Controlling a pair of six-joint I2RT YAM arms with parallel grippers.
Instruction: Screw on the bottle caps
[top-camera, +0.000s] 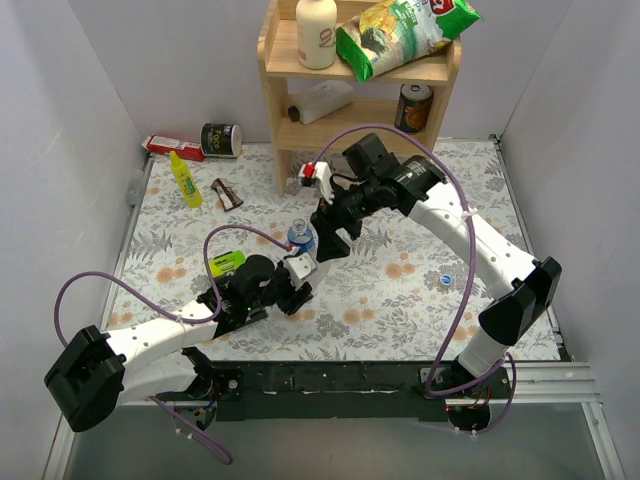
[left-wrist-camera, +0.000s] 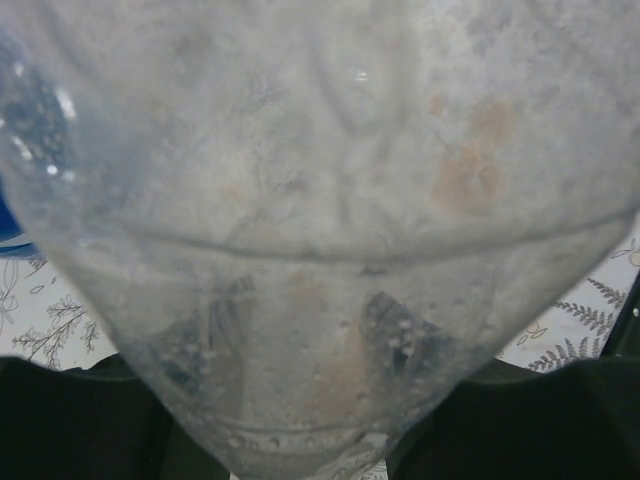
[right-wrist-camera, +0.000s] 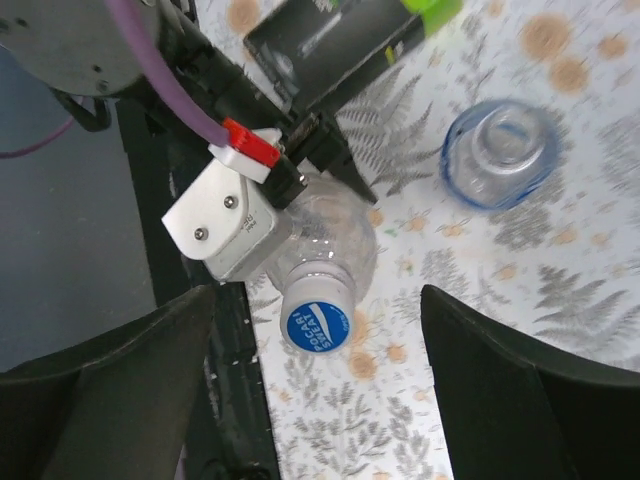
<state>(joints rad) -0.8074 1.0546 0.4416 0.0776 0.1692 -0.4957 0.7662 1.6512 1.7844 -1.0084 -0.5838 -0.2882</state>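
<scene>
Top external shows floral table (top-camera: 400, 300), pale walls (top-camera: 60, 120).

tbl (top-camera: 380, 300) floral | blue cap (top-camera: 445, 280) R side | yellow btl (top-camera: 185, 180) + tin (top-camera: 221, 140) far L

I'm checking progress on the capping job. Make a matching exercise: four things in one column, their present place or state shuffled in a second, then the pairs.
Things
1. plain bottle
2. labelled bottle
3. loose blue cap
4. right fingers

States
A. lying alone on the table
B. open, holding nothing
C. gripped by the left fingers, a fitted cap on its neck
D. standing upright, neck uncapped

Pairs: 1-C, 2-D, 3-A, 4-B
</scene>
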